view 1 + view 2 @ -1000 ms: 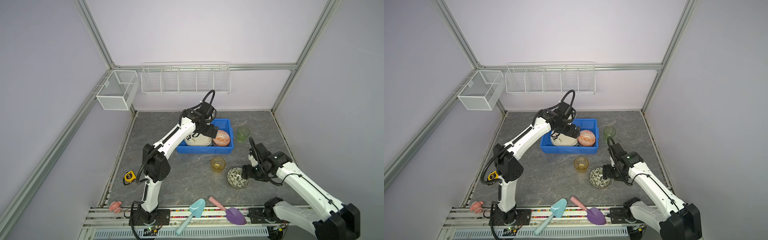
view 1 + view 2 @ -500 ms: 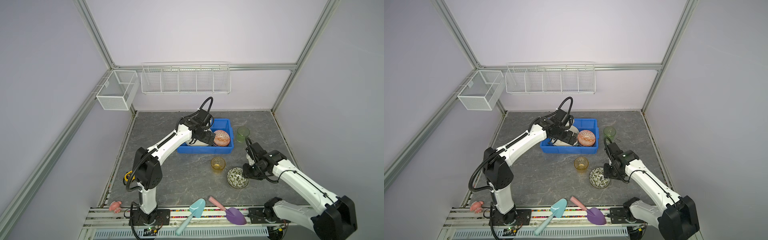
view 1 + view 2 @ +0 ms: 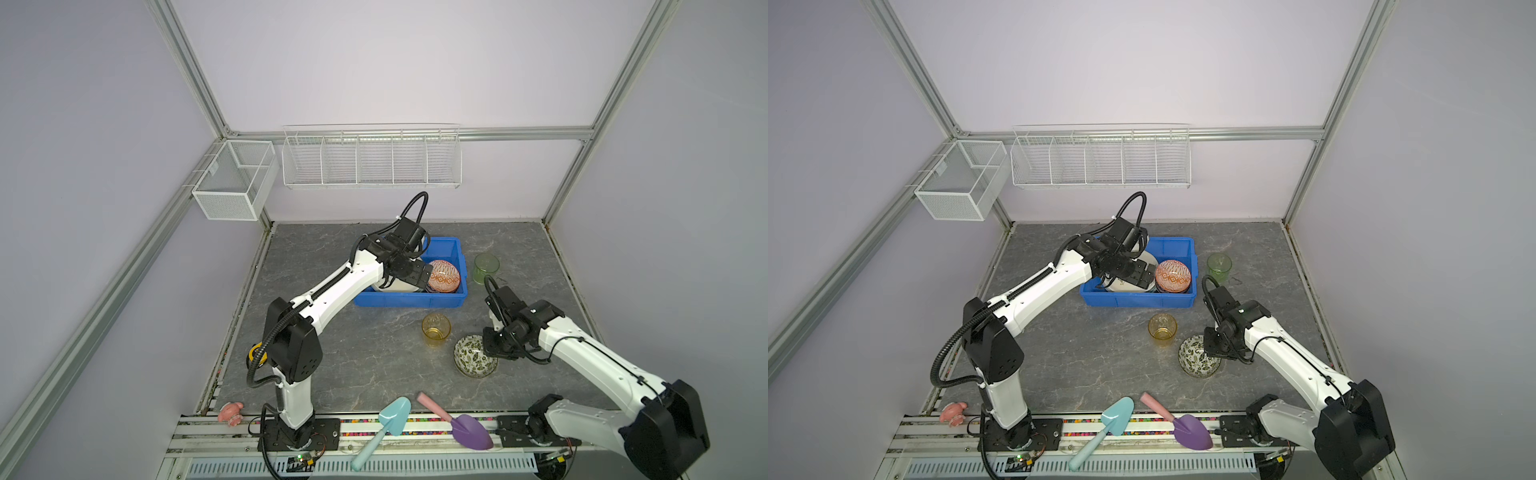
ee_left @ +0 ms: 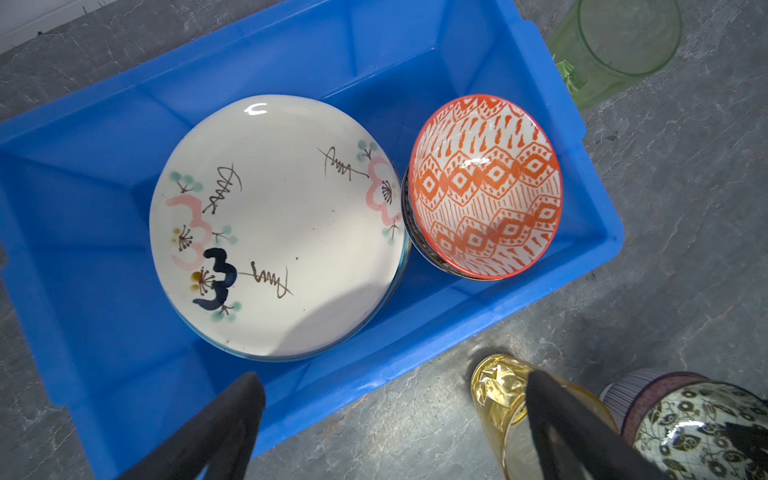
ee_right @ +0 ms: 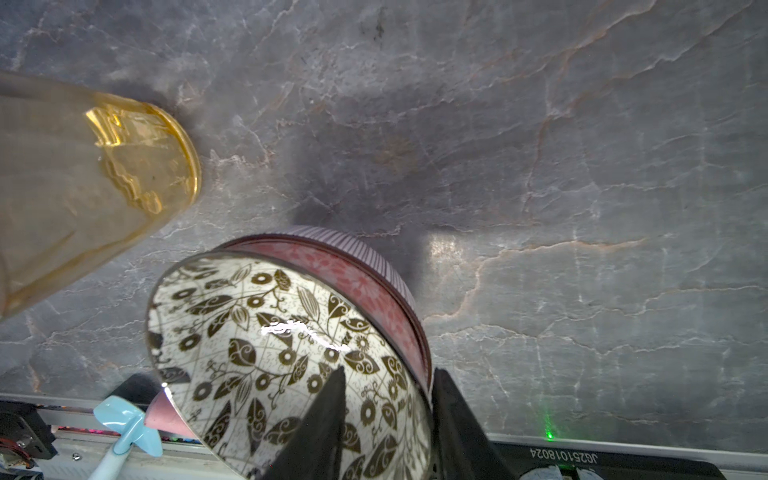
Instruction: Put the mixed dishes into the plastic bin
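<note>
The blue plastic bin (image 3: 407,301) (image 3: 1138,300) (image 4: 415,50) holds a cream scribbled plate (image 4: 282,232) on a stack, and an orange-patterned bowl (image 3: 444,275) (image 4: 486,187) nested on another. My left gripper (image 3: 417,274) (image 4: 392,415) hangs open above the bin's near wall, holding nothing. On the table stand an amber tumbler (image 3: 436,330) (image 5: 104,187), a green tumbler (image 3: 486,268) and the dark leafy bowl (image 3: 469,357) (image 5: 270,332). My right gripper (image 3: 491,352) (image 5: 390,374) straddles that bowl's rim, one finger inside and one against the pink outer wall.
A teal shovel (image 3: 390,419) and a purple shovel (image 3: 469,432) lie at the front edge. A yellow tape measure (image 3: 254,351) peeks from behind the left arm. White wire baskets (image 3: 370,156) hang on the back wall. The green tumbler stands close beside the bin.
My right gripper's jaws have narrowed around the leafy bowl's rim. The left arm has shifted a little to the left over the bin, still open.
</note>
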Motion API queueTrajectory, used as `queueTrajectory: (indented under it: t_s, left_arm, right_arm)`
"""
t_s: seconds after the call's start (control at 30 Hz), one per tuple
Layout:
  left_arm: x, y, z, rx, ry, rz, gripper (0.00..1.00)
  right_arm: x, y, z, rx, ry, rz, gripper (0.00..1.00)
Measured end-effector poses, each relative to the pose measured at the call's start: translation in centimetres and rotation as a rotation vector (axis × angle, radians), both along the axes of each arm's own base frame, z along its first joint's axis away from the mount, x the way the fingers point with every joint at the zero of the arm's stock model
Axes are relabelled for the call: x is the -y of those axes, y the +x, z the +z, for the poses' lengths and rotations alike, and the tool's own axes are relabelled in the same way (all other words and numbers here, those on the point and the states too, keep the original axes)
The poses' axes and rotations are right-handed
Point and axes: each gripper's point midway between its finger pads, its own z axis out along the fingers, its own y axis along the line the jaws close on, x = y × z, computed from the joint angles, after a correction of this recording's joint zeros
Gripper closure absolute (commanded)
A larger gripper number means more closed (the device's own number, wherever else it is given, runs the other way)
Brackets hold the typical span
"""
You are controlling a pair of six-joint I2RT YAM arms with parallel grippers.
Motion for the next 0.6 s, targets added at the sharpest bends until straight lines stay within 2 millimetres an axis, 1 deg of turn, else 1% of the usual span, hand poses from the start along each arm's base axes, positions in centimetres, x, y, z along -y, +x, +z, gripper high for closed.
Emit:
queueTrajectory:
  t_s: [0.27, 0.33, 0.5, 0.53, 0.6]
  left_arm:
    - [0.00, -0.01, -0.01, -0.001, 0.000, 0.000, 0.02]
    - [0.01, -0.02, -0.01, -0.001, -0.001, 0.000, 0.02]
    - [0.05, -0.06, -0.01, -0.006, -0.006, 0.004, 0.02]
    - [0.07, -0.07, -0.01, -0.007, -0.007, 0.004, 0.02]
    - [0.13, -0.13, -0.01, -0.010, -0.011, 0.002, 0.02]
  right_arm:
    - [0.20, -0.18, -0.35, -0.003, -0.013, -0.005, 0.66]
    - [0.30, -0.22, -0.43, -0.004, -0.018, -0.007, 0.68]
    - [0.61, -0.16, -0.44, 0.004, -0.038, -0.014, 0.78]
    - [0.66, -0.18, -0.44, 0.004, -0.041, -0.015, 0.82]
    - [0.87, -0.26, -0.39, 0.005, -0.050, -0.018, 0.86]
